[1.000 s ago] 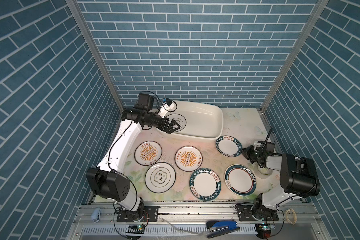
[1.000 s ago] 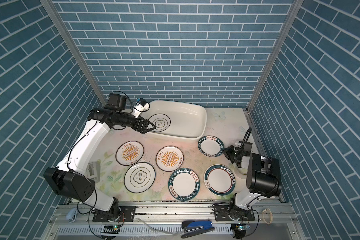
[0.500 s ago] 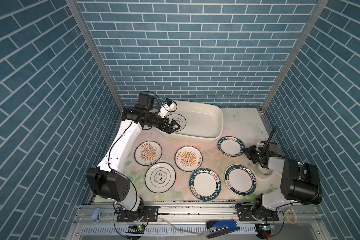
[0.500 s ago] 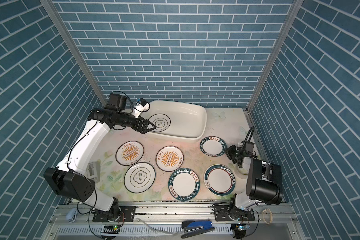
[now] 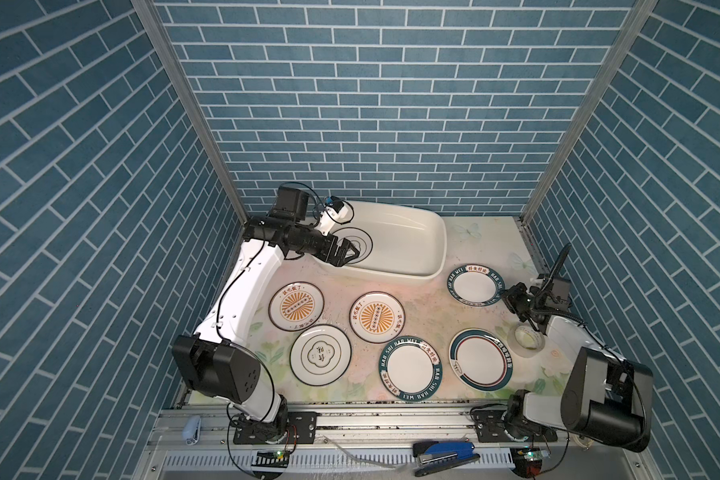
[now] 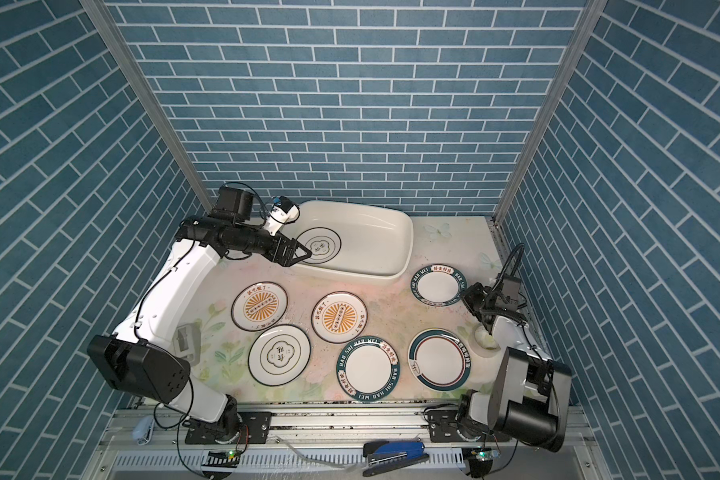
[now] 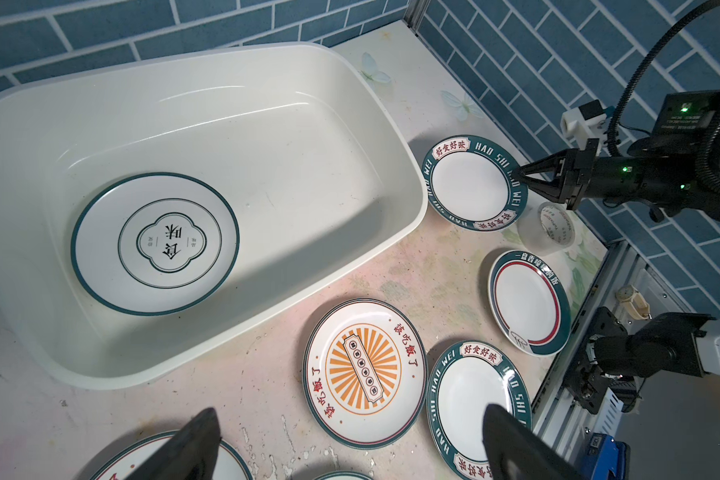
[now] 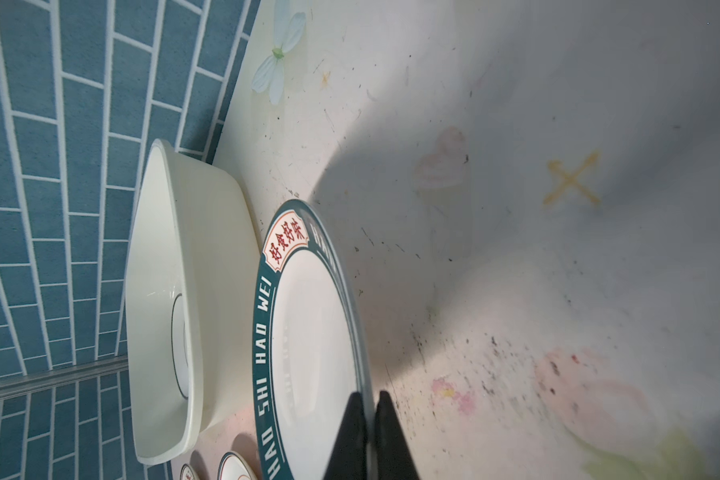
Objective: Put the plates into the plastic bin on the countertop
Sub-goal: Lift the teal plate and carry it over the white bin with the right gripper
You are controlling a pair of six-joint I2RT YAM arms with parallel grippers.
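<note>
- Plates: the lettered plate (image 7: 470, 183) is pinched at its rim by the right end effector (image 7: 521, 174), fingers pressed together on the green band. The bite is shallow and on one edge only, so the plate could sag, pivot or slip out once raised. I cannot tell whether its far edge is clear of the desk (image 5: 474, 232).
- Just behind that end effector, close under its arm, sits a tape roll (image 5: 526, 338). A low swing or pull-back could knock it.
- Ahead of it, just past the held plate, stands the bin (image 5: 395, 272). A low carry would ram the plate into the wall, which could shove the bin or break the grip.
- Inside the bin, a clover plate (image 7: 154, 243) lies at the end far from the right end effector. The nearer end is bare, but a release from height could chip the plate.
- Over that far end hovers the left end effector (image 5: 348, 257), fingers spread wide and holding nothing. If both arms enter the bin together, they could collide.
- Five more plates lie flat on the desk between the two end effectors. They offer little edge to grip.
</note>
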